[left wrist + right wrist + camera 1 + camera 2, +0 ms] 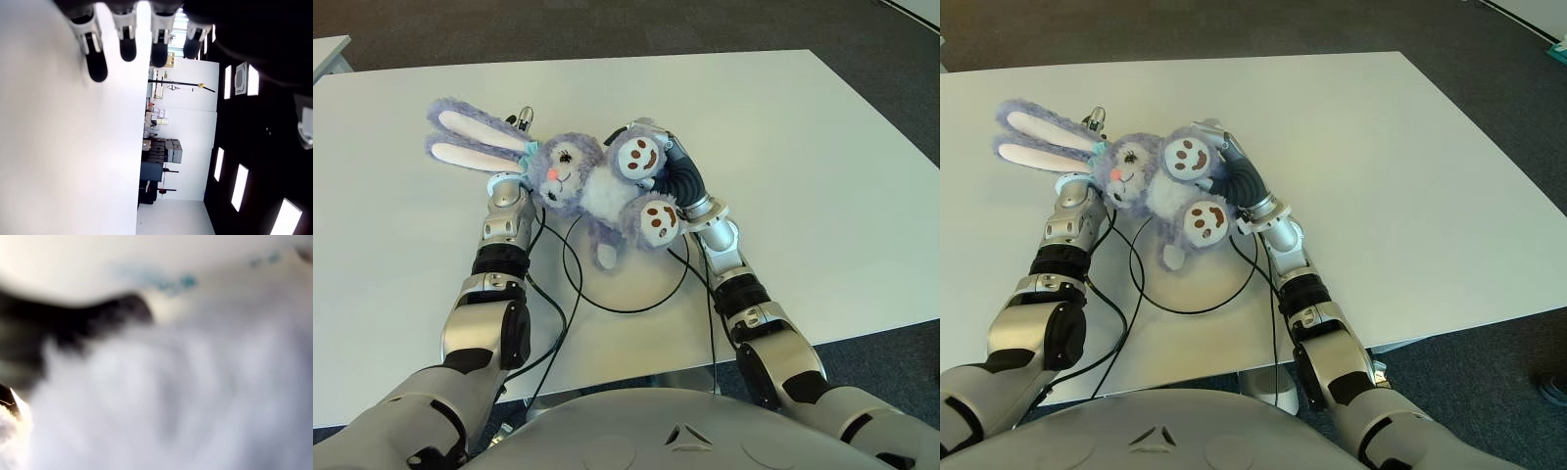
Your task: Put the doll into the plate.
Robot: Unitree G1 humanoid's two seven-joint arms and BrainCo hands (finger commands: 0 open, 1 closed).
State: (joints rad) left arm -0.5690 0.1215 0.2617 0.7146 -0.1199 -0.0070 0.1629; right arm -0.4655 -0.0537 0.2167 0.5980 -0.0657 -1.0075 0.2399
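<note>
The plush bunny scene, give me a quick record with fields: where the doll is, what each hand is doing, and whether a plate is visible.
doll: purple plush bunny, on its back, between both hands
right hand: against the bunny's feet, seemingly gripping it
left hand: by the bunny's head and ears; fingers extended, holding nothing
surface: white table
cables: black loops on the table under the bunny
plate: none in view

left hand [507,186]: reaches forward on the robot's left, fingers [97,62] extended, gripping nothing
right hand [677,176]: reaches forward on the right, fingers hidden; grasp unclear
</note>
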